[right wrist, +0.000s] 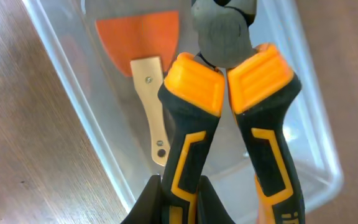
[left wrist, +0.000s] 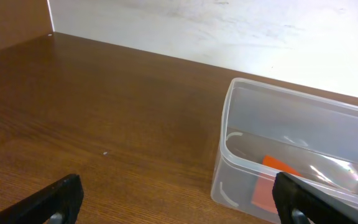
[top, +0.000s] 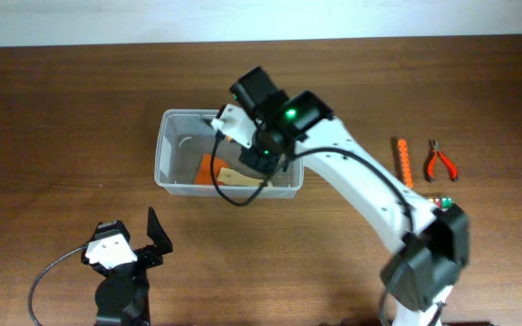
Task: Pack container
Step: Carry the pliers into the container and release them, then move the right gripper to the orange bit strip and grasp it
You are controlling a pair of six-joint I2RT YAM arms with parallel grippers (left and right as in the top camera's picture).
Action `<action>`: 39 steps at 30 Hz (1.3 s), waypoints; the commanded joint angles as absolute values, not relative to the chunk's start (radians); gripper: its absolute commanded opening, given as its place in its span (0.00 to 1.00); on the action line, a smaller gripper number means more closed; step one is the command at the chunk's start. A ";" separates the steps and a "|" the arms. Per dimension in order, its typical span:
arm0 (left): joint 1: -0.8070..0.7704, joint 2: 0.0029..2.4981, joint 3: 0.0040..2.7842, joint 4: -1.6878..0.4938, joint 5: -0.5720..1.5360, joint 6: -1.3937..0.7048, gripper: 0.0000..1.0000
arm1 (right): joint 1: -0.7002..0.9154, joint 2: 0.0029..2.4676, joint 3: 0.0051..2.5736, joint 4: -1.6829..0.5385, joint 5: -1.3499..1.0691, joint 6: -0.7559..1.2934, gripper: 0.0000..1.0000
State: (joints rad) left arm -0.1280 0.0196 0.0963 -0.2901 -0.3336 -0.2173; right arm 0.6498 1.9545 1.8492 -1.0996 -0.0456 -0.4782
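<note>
**Pliers over the tub: the release is the risk**

The right gripper (top: 259, 156) is clamped on a pair of orange-and-black pliers (right wrist: 191, 93) by the handles, head pointing away from the wrist. Both of its fingers (right wrist: 166, 202) show clearly, low in the right wrist view. The container (top: 163, 149) sits mid-table under that arm. A scraper (right wrist: 146, 68) with an orange blade lies on its floor. The left gripper (left wrist: 178, 200) hangs spread wide and empty, well apart from the tub at the near-left of the table.

What could go wrong, as I judge it:
- The pliers' head is over the tub's inside, but the handles run back toward the wall. Let go here and they may land across the rim and tip out.
- A drop from height could put the steel head onto the scraper or the thin floor, and it could bounce.
- Nothing steadies the tub. A nudge from the arm or the tool against a wall would likely slide it.

What each view adds:
- The right wrist alone shows the pliers. From overhead the arm hides them, and only the scraper shows in the tub.
- The overhead alone shows 3 items waiting to the right: an orange strip (top: 404, 161), red pliers (top: 439, 163) and a partly hidden green-and-red item.
- The left wrist shows the tub's wall from the side, with the scraper's orange behind it.
</note>
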 commanded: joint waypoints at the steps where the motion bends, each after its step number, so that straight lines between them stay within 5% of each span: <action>1: -0.131 0.012 0.093 -0.292 -0.337 -0.208 0.99 | 0.656 2.022 1.855 -1.093 -0.049 -0.501 0.04; 17: -0.131 0.012 0.093 -0.292 -0.337 -0.208 0.99 | 0.656 2.163 1.853 -1.120 -0.125 -0.501 0.05; 21: -0.131 0.012 0.093 -0.292 -0.337 -0.208 0.99 | 0.656 2.163 1.853 -1.124 -0.124 -0.500 0.35; 25: -0.131 0.012 0.093 -0.292 -0.337 -0.208 0.99 | 0.654 2.158 1.854 -1.139 -0.123 -0.489 0.47; 34: -0.131 0.012 0.093 -0.292 -0.337 -0.208 0.99 | 0.612 2.097 2.001 -1.247 -0.075 -0.321 0.49; 39: -0.131 0.012 0.093 -0.292 -0.337 -0.208 0.99 | 0.473 2.027 2.264 -1.485 0.065 -0.169 0.48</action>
State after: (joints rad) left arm -0.1280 0.0196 0.0959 -0.2901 -0.3336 -0.2173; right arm 0.5629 2.1235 2.1387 -1.4204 -0.0288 -0.2810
